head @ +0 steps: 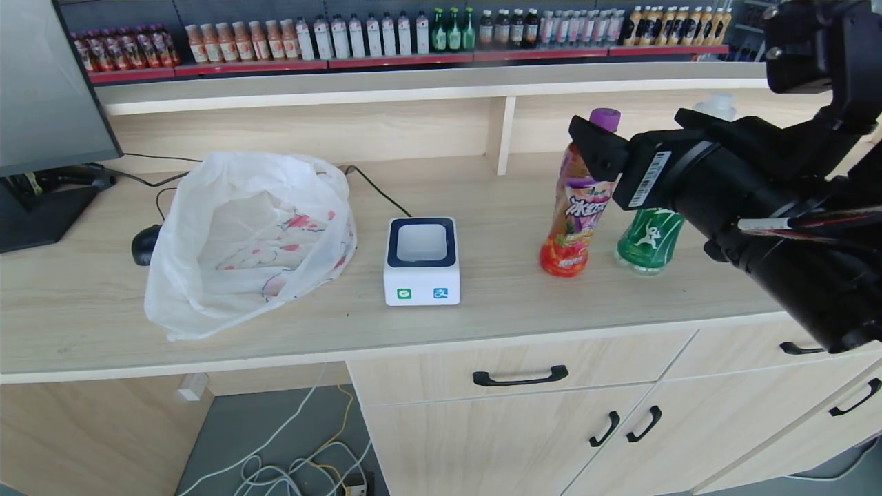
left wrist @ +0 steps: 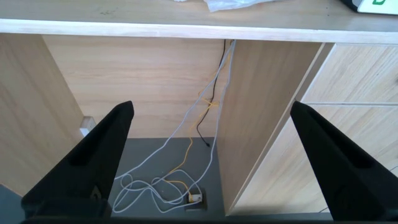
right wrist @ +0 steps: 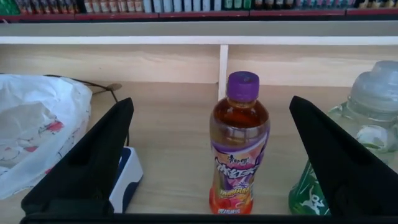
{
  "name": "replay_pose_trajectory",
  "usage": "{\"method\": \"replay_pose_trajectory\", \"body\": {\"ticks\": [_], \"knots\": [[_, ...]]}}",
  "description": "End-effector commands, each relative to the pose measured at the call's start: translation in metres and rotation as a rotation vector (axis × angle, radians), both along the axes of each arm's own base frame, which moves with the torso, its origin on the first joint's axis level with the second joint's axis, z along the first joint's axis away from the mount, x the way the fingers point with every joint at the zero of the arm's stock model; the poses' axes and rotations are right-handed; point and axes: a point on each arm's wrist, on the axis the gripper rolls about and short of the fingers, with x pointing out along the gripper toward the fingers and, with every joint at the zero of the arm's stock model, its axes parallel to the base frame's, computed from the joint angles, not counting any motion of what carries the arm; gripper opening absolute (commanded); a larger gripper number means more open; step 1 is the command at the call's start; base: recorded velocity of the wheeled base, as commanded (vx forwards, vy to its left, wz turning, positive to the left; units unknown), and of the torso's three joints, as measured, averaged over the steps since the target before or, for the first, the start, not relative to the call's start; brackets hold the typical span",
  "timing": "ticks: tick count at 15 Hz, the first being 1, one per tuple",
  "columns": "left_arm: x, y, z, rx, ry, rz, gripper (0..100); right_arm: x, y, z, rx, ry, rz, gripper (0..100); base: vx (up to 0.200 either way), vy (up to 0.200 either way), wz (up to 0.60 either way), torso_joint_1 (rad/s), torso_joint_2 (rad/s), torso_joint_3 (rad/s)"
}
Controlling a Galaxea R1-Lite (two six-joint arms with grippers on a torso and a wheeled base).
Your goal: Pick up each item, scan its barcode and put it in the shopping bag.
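Note:
A purple-capped orange drink bottle stands upright on the wooden counter, with a green bottle just to its right. My right gripper hovers open in front of the purple-capped bottle, level with its upper half and apart from it. The green bottle lies beyond one finger. A white scanner box sits mid-counter, and the crumpled white shopping bag lies open to its left. Below the counter's front edge, my left gripper is open and holds nothing.
A monitor and a black mouse occupy the counter's left end. Raised shelf with divider runs behind; rows of bottles beyond. Drawers with black handles are below. Cables lie on the floor.

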Motion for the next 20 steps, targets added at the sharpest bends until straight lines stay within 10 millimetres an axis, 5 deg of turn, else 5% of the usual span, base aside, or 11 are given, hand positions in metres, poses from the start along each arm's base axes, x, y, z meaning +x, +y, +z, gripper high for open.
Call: {"method": "replay_pose_trajectory", "body": {"ticks": [1,20], "knots": [[0.000,0.000,0.000,0.000,-0.001,0.001,100,0.013,0.012,-0.017,-0.005,0.028,0.006,100,0.000,0.000,0.00,0.000,0.00,0.000],[0.000,0.000,0.000,0.000,-0.001,0.001,100,0.053,0.008,-0.070,-0.028,0.122,-0.081,100,0.000,0.000,0.00,0.000,0.00,0.000]]}}
